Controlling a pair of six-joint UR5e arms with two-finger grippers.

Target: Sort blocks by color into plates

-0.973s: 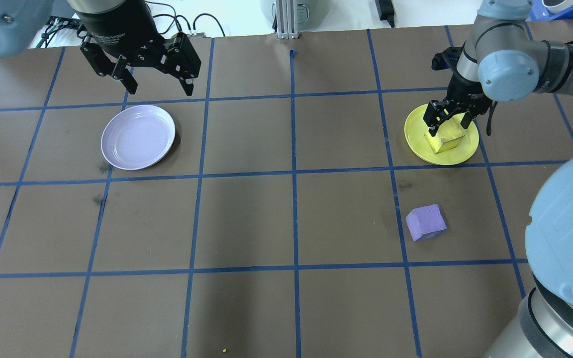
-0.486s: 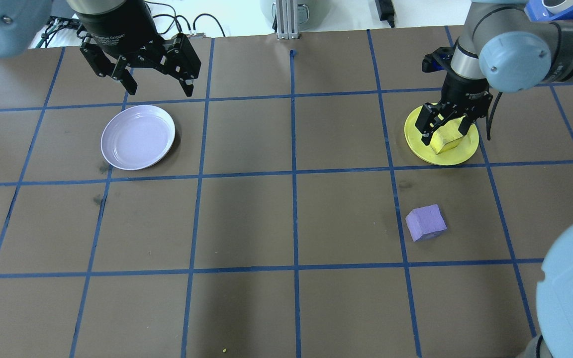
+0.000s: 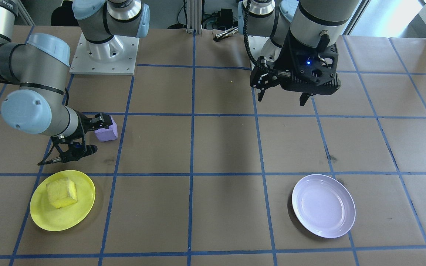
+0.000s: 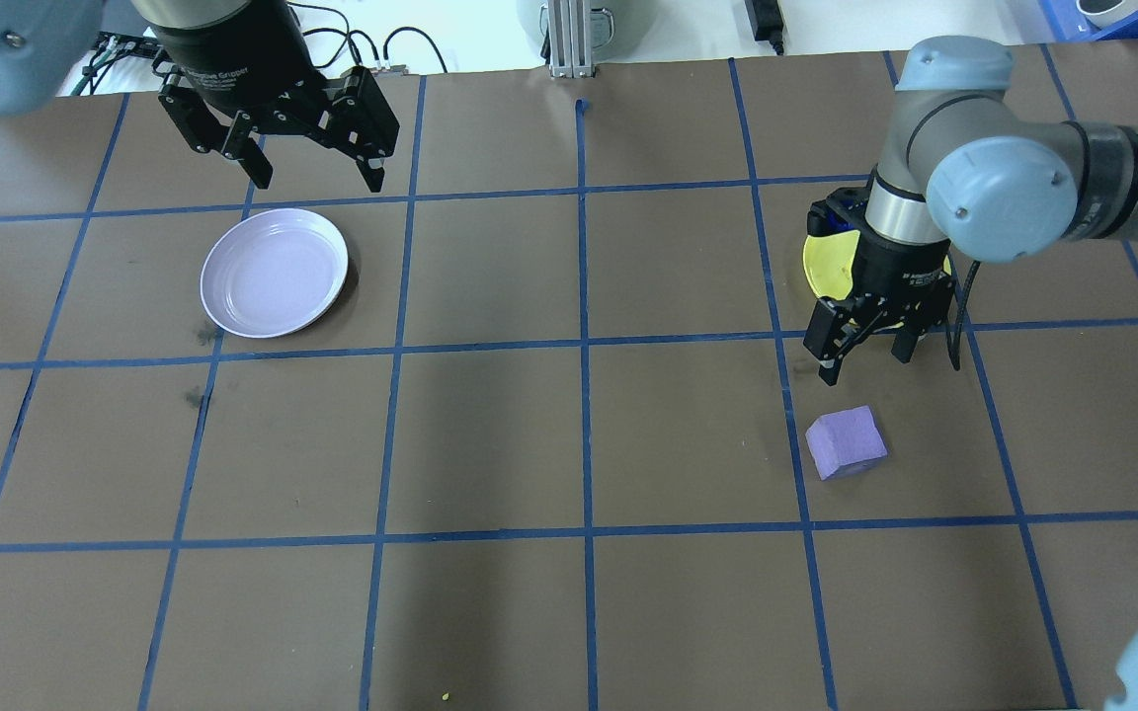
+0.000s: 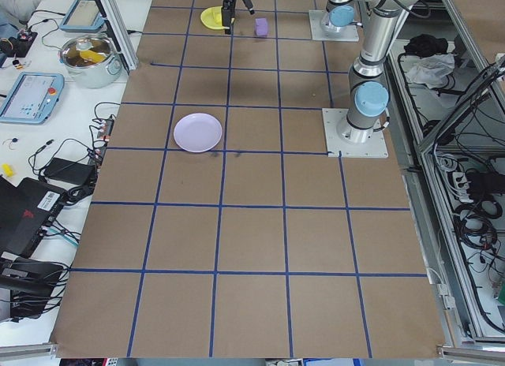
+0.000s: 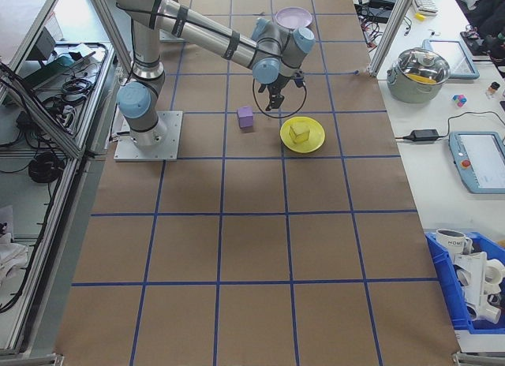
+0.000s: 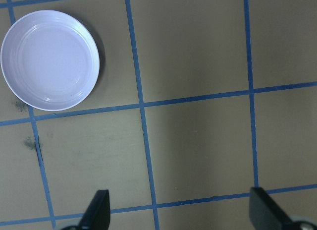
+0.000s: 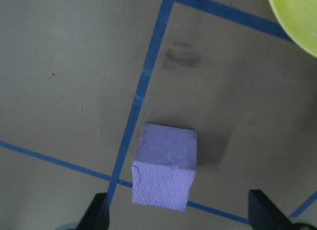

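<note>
The yellow block [image 3: 61, 193] lies in the yellow plate [image 3: 83, 212], free of any gripper. In the overhead view my right arm hides most of that plate [image 4: 824, 265] and all of the block. My right gripper [image 4: 865, 363] hangs open between the plate and the purple block [image 4: 846, 441], a little above the table. In the right wrist view the purple block [image 8: 166, 166] lies just ahead of the open fingers. The lavender plate [image 4: 275, 272] holds nothing. My left gripper [image 4: 317, 181] hovers open behind it.
Blue tape lines grid the brown table. A tiny yellow crumb [image 4: 446, 696] lies near the front edge. A steel pot [image 6: 426, 74] and a tablet [image 6: 480, 161] sit on a side bench beyond the far table edge.
My right gripper has opened off the yellow block, left it in the yellow plate and moved back towards the purple block. The left arm has not moved.
</note>
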